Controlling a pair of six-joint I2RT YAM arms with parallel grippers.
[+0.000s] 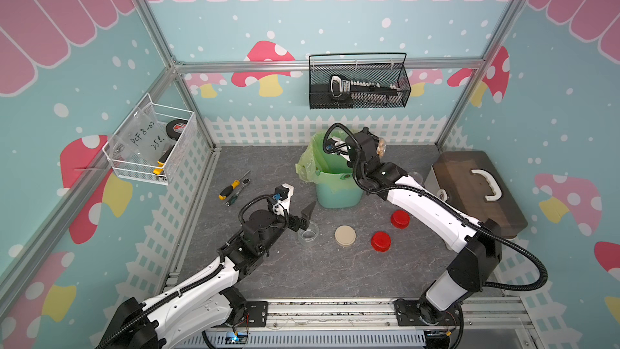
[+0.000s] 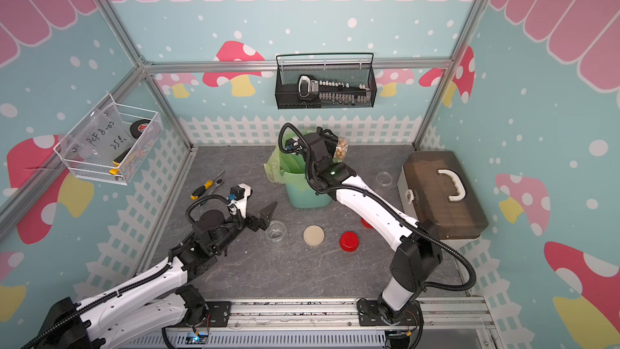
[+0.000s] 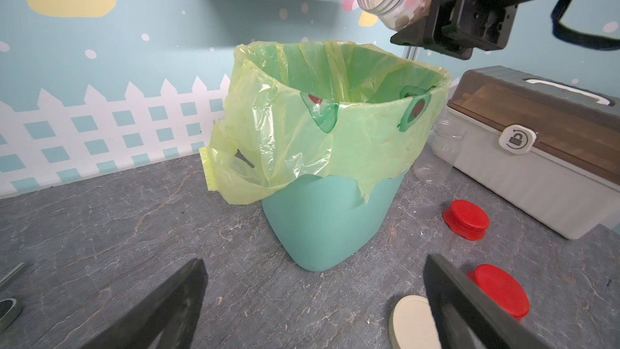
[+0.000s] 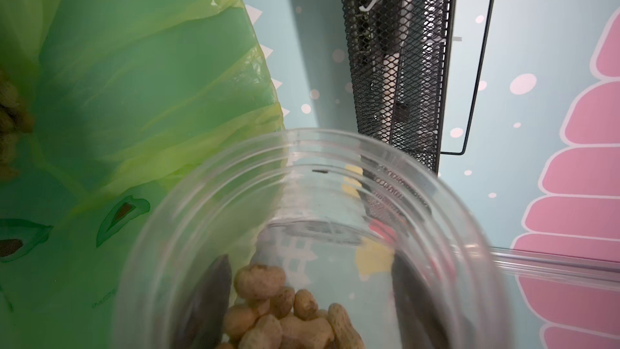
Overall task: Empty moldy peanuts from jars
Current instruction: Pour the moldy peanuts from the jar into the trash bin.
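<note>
Jar [image 2: 343,142] of moldy peanuts [image 2: 339,154], in a top view, hangs tipped toward the bin [image 2: 302,196] just to the right of the right gripper [image 2: 335,151], which clamps it for pouring — the left wrist view shows the left gripper [image 3: 315,261] spread wide and empty, bin ahead; the right wrist view shows nuts heaped deep in the jar between the clamping fingers [image 4: 211,297].

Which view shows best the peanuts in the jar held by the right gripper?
The right wrist view: it looks into the open jar, so the peanuts appear large and sharp. Both top views show a small tan cluster through its wall; the left wrist view, few, dimly.
</note>
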